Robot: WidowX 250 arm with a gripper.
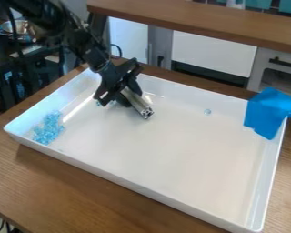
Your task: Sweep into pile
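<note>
The black gripper (125, 93) is low over the upper left part of the white tray (142, 182), shut on a short silvery bar (136, 103) that slants down to the right. The bar's lower end is at or just above the tray floor; its upper end is hidden by the gripper. Light-blue clear pieces (48, 129) lie heaped in the tray's left corner, apart from the bar. A lone blue piece (207, 111) rests right of the gripper, toward the far side. Small blue bits (99, 103) show beside the gripper's left side.
A bright blue sheet (269, 113) hangs over the tray's right far corner. Raised walls surround the tray on a wooden table (69, 186). Behind stands a wooden ledge (203, 20) above white cabinet fronts. Dark equipment and a metal bowl (15, 28) are at upper left.
</note>
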